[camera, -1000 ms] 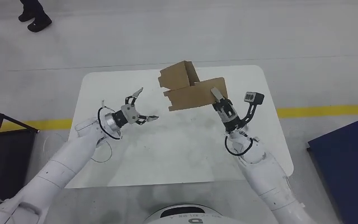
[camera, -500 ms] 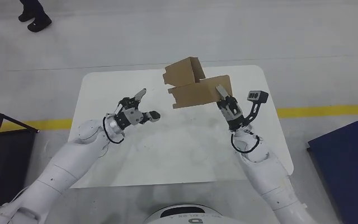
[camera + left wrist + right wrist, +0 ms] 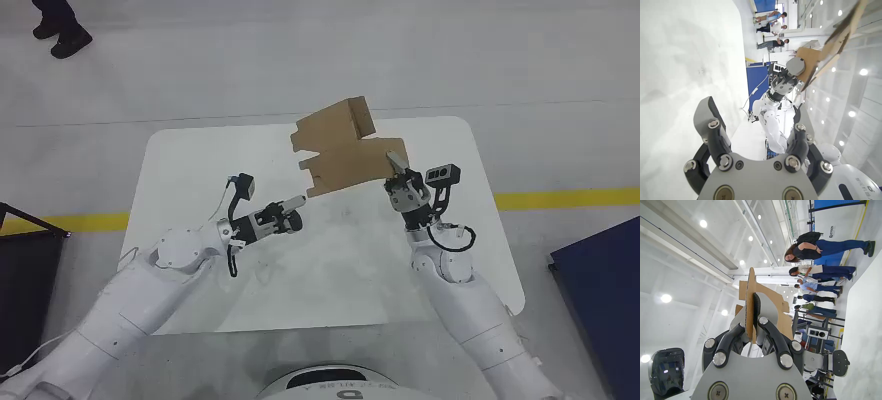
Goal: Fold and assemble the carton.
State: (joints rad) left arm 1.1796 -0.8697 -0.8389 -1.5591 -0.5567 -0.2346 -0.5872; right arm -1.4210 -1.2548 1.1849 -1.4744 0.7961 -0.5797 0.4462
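A brown cardboard carton (image 3: 340, 150), partly unfolded with one panel standing up, hangs above the far middle of the white table (image 3: 200, 160). My right gripper (image 3: 397, 168) is shut on the carton's right edge; in the right wrist view the cardboard edge (image 3: 749, 306) sits clamped at my right gripper (image 3: 751, 311). My left gripper (image 3: 293, 206) is open and holds nothing, a short way left of and nearer than the carton. In the left wrist view my left gripper (image 3: 755, 109) stands wide, with the carton (image 3: 829, 51) and the right gripper beyond it.
The table's near edge (image 3: 330, 325) lies between my two arms. A yellow floor line (image 3: 570, 198) runs past the table's right side. A dark blue object (image 3: 605, 300) stands on the floor to the right.
The right gripper has tilted the carton a little farther, staying in much the same place. The left arm has rotated its wrist and moved right toward the carton.
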